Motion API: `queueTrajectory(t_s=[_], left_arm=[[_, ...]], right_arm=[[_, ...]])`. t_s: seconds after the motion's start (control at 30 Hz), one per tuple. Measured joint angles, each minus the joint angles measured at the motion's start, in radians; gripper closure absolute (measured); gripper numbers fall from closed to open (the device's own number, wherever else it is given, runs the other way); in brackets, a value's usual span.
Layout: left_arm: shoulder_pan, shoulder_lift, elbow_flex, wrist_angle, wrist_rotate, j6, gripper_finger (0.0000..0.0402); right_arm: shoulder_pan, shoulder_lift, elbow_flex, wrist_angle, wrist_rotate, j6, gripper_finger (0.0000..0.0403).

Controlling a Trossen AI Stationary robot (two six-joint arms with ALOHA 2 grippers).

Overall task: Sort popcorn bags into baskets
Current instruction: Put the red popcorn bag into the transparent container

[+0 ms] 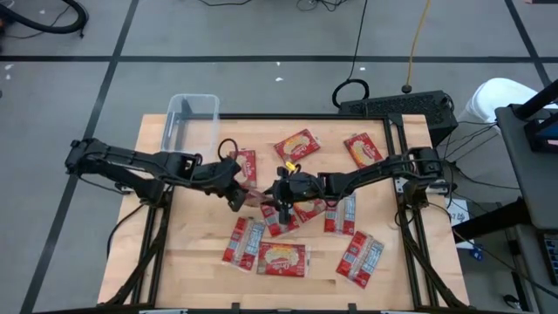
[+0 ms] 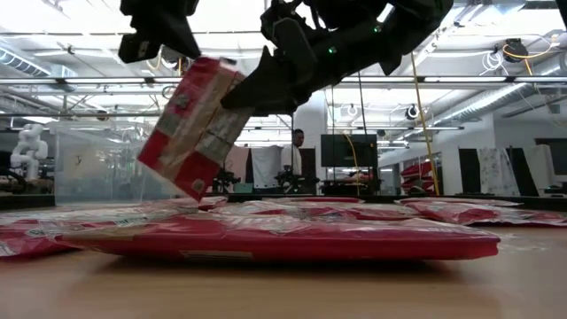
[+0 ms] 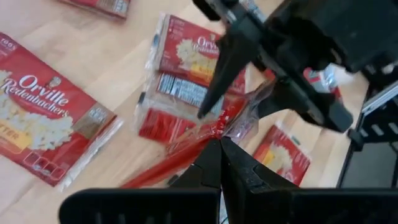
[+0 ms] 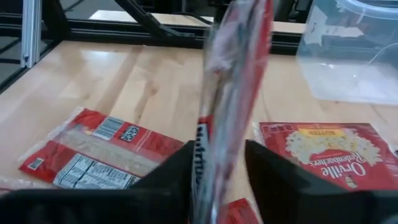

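Packet, flat red plastic-wrapped popcorn bag (image 2: 192, 127), hangs mid-frame above the table, light, floppy, slick; left gripper (image 3: 219, 144) pinches its edge seam, right gripper (image 4: 219, 163) straddling, closing.

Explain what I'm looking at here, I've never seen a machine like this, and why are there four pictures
It's a robot with two dark arms at a wooden table. One picture looks straight down, one looks level across the tabletop, and two come from cameras on the wrists. Red popcorn bags lie scattered on the wood, and a clear plastic basket sits at a far corner. Mid-table, both arms hold one lifted bag: the left claw is shut on its edge, and the right claw has a finger on each side.
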Motion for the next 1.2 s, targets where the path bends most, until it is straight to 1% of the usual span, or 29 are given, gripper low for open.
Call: queueTrajectory(t_s=[0.1,0.13,0.17,0.23,0.3,0.37,0.43,0.5,0.6,0.67,0.73,0.87,1.0,1.07,1.2], left_arm=[[0.014,0.000,0.000,0.028,0.002,0.015,0.0401],[0.017,0.000,0.000,0.037,0.006,0.017,0.0401],[0.021,0.000,0.000,0.038,0.016,0.018,0.0399],[0.032,-0.004,0.000,0.043,0.055,0.026,0.0389],[0.038,-0.013,0.000,0.050,0.097,0.031,0.0369],[0.045,-0.031,0.001,0.050,0.139,0.031,0.0340],[0.047,-0.053,0.001,0.046,0.151,0.019,0.0308],[0.047,-0.086,0.001,0.070,0.132,0.016,0.0273],[0.050,-0.127,0.008,0.115,0.067,0.041,0.0222],[0.055,-0.132,0.042,0.115,0.006,0.082,0.0192],[0.068,-0.125,0.096,0.109,-0.035,0.156,0.0168],[0.102,-0.051,0.228,0.110,-0.087,0.317,0.0141],[0.152,0.058,0.359,0.111,-0.099,0.450,0.0136],[0.177,0.113,0.416,0.115,-0.082,0.506,0.0138],[0.216,0.235,0.498,0.122,0.003,0.566,0.0149]], right_arm=[[-0.010,-0.002,0.000,-0.001,-0.048,0.002,0.0363],[-0.014,-0.003,0.000,0.000,-0.069,0.003,0.0381],[-0.017,-0.004,0.000,-0.001,-0.086,0.002,0.0390],[-0.024,-0.019,-0.001,-0.019,-0.095,0.008,0.0388],[-0.036,-0.048,-0.001,-0.049,-0.113,0.009,0.0379],[-0.052,-0.092,-0.001,-0.100,-0.121,0.008,0.0377],[-0.074,-0.138,-0.001,-0.147,-0.119,0.000,0.0381],[-0.099,-0.194,0.000,-0.215,-0.123,-0.014,0.0389],[-0.139,-0.263,-0.001,-0.288,-0.161,-0.055,0.0396],[-0.161,-0.309,-0.001,-0.339,-0.168,-0.079,0.0397],[-0.181,-0.357,-0.001,-0.386,-0.169,-0.106,0.0394],[-0.219,-0.439,-0.001,-0.499,-0.168,-0.136,0.0393],[-0.242,-0.505,-0.001,-0.613,-0.184,-0.138,0.0393],[-0.250,-0.526,0.000,-0.672,-0.198,-0.138,0.0393],[-0.252,-0.542,0.000,-0.798,-0.199,-0.136,0.0393]])
